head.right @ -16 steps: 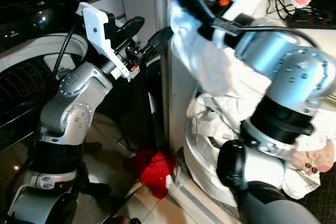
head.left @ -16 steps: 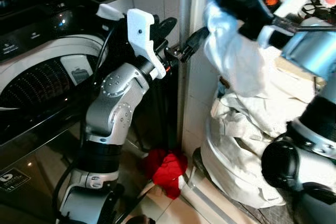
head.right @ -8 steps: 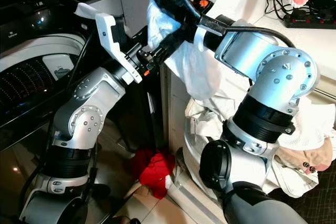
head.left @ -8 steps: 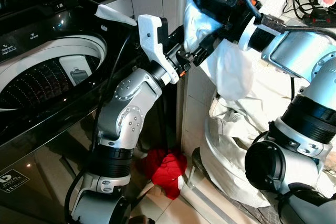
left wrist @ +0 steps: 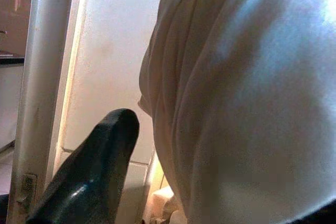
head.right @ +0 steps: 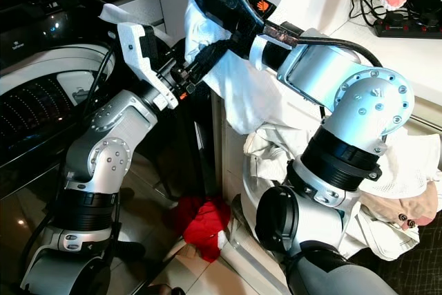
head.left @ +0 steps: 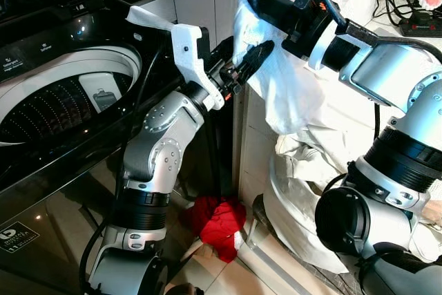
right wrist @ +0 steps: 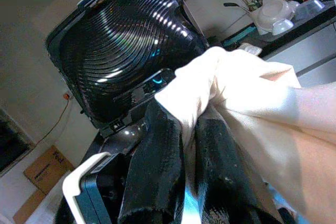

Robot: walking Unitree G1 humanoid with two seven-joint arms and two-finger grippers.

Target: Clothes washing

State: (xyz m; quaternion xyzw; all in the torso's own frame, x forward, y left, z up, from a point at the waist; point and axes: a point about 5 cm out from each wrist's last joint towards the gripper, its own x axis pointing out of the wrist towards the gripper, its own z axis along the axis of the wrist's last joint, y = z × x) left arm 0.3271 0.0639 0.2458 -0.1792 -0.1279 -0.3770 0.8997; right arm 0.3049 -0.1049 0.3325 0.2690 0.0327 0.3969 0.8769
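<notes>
High at upper centre, the right gripper [right wrist: 184,145] pinches a soft, creased white garment [head.left: 283,81] beside the open washer drum [head.left: 62,105], while the left gripper [head.left: 245,67], fingers parted, meets the cloth's edge.

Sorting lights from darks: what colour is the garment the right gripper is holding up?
White; the garment pinched in the right gripper shows best in the left eye view.

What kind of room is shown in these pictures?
Probably a home laundry corner beside a kitchen: an open top-loading washing machine, a heap of white laundry, and bowls on a counter.
</notes>
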